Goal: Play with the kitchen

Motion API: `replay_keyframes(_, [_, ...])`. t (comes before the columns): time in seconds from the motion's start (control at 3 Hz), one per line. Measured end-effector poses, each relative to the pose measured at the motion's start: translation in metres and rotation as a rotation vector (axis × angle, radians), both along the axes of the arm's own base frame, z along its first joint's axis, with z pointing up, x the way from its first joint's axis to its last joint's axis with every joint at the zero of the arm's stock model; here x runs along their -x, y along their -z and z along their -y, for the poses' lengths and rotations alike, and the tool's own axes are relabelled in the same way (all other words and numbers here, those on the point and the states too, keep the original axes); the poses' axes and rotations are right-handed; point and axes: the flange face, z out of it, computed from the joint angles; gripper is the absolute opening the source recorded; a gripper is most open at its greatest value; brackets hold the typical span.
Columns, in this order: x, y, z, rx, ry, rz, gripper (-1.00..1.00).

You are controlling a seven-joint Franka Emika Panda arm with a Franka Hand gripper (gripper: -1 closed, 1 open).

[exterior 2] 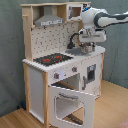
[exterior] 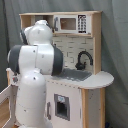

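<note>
While its white arm (exterior 2: 107, 19) reaches in horizontally from the second exterior view's right, the gripper (exterior 2: 88, 47) hangs wrist-down over the grey sink (exterior 2: 86, 50) of the kitchen (exterior 2: 60, 65), just beside the black faucet (exterior 2: 74, 39). The fingers are closed on a silver pot, and contact w/ the sink rim is unclear.

Seen in the first exterior view, the arm's bulky base and elbow joints (exterior: 35, 60) fill the first exterior view's left, blocking the stovetop side of the unit; the gripper itself is hidden there. Faucet, sink basin and rounded wood counter (exterior: 97, 79) stay visible to the first exterior view's right.

Toy unit stands upright on a wood floor (exterior 2: 112, 107) against a grey curtain backdrop (exterior 2: 10, 55). Its oven door (exterior 2: 72, 102) hangs open, swung out sideways in the second exterior view. Stovetop (exterior 2: 52, 59) w/ red burners sits on the second exterior view's left of the sink, hood (exterior 2: 48, 21) above it, microwave (exterior: 70, 23) on the top shelf, knobs (exterior 2: 65, 73) on the front panel.
</note>
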Motion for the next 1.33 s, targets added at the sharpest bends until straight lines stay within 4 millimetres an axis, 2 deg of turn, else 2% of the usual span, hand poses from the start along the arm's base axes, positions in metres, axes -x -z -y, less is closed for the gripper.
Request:
replay_keyframes(0.67, [0.010, 0.001, 0.034, 0.016, 0.040, 0.056, -1.00])
replay_keyframes(1.0, [0.005, 0.006, 0.051, 0.027, 0.071, 0.106, -1.00])
replay_keyframes(1.33, [-0.014, 0.016, 0.056, 0.021, 0.090, 0.159, -1.00])
